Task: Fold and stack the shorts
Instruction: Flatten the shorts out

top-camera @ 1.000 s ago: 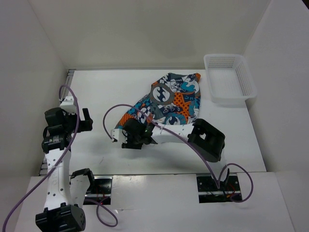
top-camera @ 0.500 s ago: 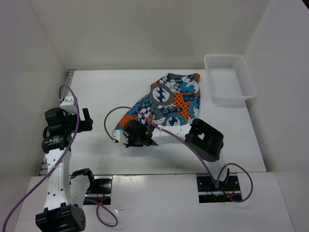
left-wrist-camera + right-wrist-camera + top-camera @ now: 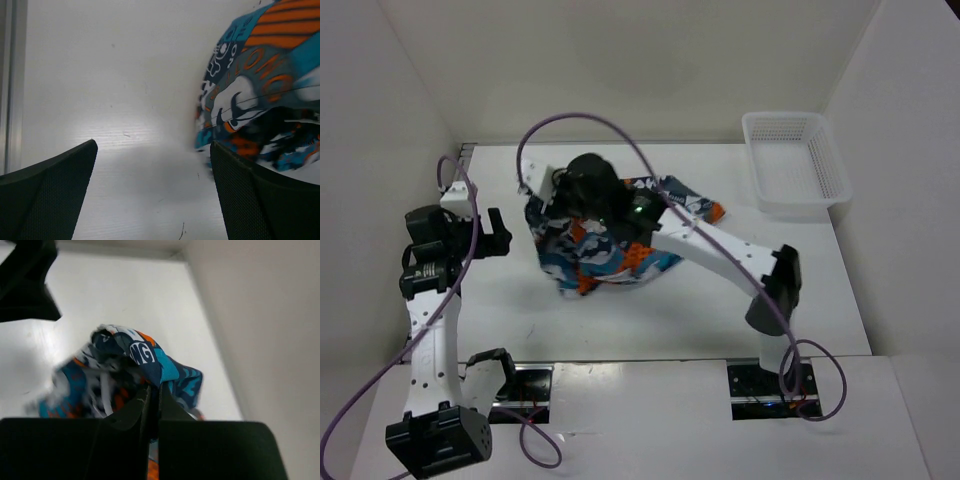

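right pincer (image 3: 152, 392) clamped tight on the bunched shorts (image 3: 610, 255); left pincer (image 3: 154, 147) spread wide, holding nothing, near them

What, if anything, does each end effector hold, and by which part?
Right end effector pinches the shorts by a bunched fold, exact part unclear. Left end effector: nothing.

We see the shorts (image 3: 605, 250) in a busy comic print: orange, teal, grey, white, black. The basket (image 3: 795, 165) is white mesh and the table (image 3: 700, 310) plain white. The right arm (image 3: 715, 245) and left arm (image 3: 432, 345) are white with black joints, and the cables (image 3: 578, 115) purple.
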Available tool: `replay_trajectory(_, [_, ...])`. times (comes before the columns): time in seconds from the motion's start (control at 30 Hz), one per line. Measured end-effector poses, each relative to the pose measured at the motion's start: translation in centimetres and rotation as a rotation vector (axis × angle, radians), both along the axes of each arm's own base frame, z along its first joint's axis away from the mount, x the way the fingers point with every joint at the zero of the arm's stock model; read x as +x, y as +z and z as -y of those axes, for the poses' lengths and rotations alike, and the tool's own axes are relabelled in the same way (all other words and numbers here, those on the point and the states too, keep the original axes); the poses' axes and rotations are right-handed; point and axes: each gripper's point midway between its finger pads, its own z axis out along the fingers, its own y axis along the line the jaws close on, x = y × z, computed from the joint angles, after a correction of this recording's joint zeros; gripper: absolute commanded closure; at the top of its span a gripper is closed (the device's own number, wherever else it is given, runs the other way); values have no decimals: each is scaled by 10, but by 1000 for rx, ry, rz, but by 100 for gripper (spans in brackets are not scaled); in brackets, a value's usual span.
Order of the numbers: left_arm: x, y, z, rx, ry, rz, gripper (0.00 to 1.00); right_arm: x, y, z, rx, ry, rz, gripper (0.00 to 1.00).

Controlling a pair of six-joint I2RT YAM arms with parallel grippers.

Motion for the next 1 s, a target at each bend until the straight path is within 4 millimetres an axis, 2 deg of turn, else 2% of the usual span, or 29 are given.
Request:
replay_trajectory(0.03, [4,8,0,1,-7,17,0,3,28,10,43,-16,35,100])
replay_trajectory(0.07, [8,15,0,1,-13,30,0,5,58,29,82,-39,71,100])
replay_trajectory(0.13, [16,29,1,-1,-33,61,0,10,87,66,122,-87,114,100])
replay_trajectory(0.17, [20,36,2,-4,-44,75,0,13,94,90,123,-118,127,100])
replay_trajectory(0.2, [23,39,3,-7,-53,82,0,17,93,112,111,-151,132,100])
replay_trajectory(0.27, [29,40,9,-19,-83,78,0,29,75,159,63,-233,131,100])
replay_trajectory(0.33, [35,35,19,-33,-122,54,0,39,37,195,-20,-295,93,100])
replay_trajectory(0.4, [39,24,31,-43,-159,13,0,45,-6,219,-108,-328,45,100])
replay_trajectory(0.47, [42,5,38,-37,-173,-47,0,42,-52,233,-205,-331,-11,100])
replay_trajectory(0.53, [42,-21,39,-14,-157,-118,0,29,-96,242,-300,-299,-66,100])
replay_trajectory(0.63, [40,-58,35,30,-119,-223,0,10,-139,256,-402,-255,-115,100])
replay_trajectory(0.73, [49,-74,30,73,-92,-258,0,0,-152,266,-441,-231,-115,100])
replay_trajectory(0.87, [69,-87,28,109,-76,-266,0,-4,-150,267,-437,-208,-95,100])
replay_trajectory(1.0, [87,-102,45,128,-120,-268,0,-2,-149,265,-430,-199,-83,100])
